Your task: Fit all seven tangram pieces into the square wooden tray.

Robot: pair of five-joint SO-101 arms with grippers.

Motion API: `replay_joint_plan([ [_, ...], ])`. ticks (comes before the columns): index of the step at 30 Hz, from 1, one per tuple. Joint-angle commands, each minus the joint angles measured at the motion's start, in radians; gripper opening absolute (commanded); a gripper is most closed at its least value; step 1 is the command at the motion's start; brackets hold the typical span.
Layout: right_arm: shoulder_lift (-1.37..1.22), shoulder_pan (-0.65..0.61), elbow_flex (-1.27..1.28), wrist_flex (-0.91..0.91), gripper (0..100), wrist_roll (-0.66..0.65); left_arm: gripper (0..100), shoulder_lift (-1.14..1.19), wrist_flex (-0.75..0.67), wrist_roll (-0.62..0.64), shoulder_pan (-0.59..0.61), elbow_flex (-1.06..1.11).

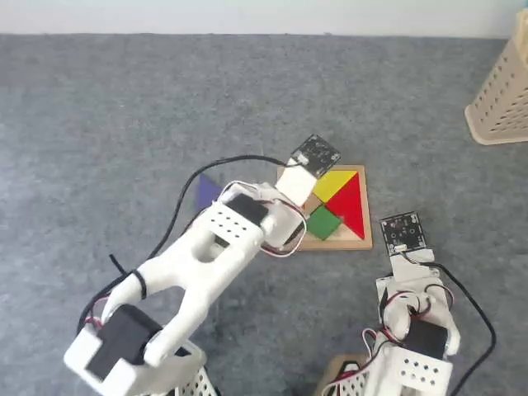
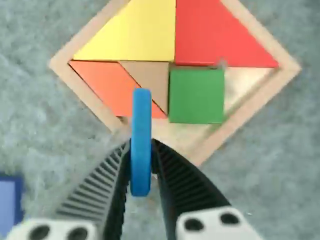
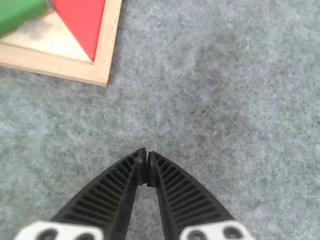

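The tray (image 2: 250, 116) lies flat on the grey carpet (image 1: 124, 107), near the middle of the high view, with the left arm reaching over its near-left side. Five pieces lie in it: a yellow triangle (image 2: 132, 35) and a red triangle (image 2: 215, 32) side by side along the far half, an orange piece (image 2: 100, 80) below the yellow one, a brown triangle (image 2: 150, 77) touching the orange piece, and a green square (image 2: 196, 95) just beside the brown triangle and under the red one. Bare tray floor (image 2: 245, 85) shows next to the green square. A blue piece (image 2: 141, 115) stands on edge over the tray's near rim, clamped between the fingers of the left gripper (image 2: 140, 150). A second, darker blue piece (image 1: 206, 191) lies on the carpet left of the tray, apart from it. The right gripper (image 3: 147, 167) hangs above the carpet near one tray corner, its fingers pressed together on nothing. A beige perforated container (image 1: 503, 91) stands at the far right edge.
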State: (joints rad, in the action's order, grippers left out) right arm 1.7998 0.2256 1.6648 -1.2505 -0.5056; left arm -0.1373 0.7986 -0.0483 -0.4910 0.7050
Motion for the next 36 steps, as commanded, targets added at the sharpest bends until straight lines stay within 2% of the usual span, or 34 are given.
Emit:
replay_joint_plan([
  [1,0.015,0.013,0.018,-0.010,0.8,-0.008,1,-0.006,-0.026,0.011,0.026,0.001],
  [7,0.015,0.013,0.018,-0.010,0.8,-0.008,1,-0.006,-0.075,0.018,0.000,0.007],
  [13,0.015,0.013,0.018,-0.010,0.8,-0.008,1,-0.005,-0.173,0.006,-0.077,0.054],
  [16,0.013,0.015,0.018,-0.010,0.8,-0.008,1,-0.005,-0.180,-0.064,-0.097,0.059],
  [22,0.013,0.015,0.018,-0.010,0.8,-0.008,1,-0.005,-0.183,-0.086,-0.101,0.053],
  [27,0.013,0.015,0.018,-0.010,0.8,-0.008,1,0.075,-0.265,-0.086,-0.101,0.021],
  [32,0.013,0.015,0.018,-0.010,0.8,-0.008,1,0.296,-0.242,-0.091,-0.101,-0.130],
  [36,0.013,0.013,0.018,-0.010,0.8,-0.008,1,0.307,-0.175,-0.104,-0.101,-0.174],
])
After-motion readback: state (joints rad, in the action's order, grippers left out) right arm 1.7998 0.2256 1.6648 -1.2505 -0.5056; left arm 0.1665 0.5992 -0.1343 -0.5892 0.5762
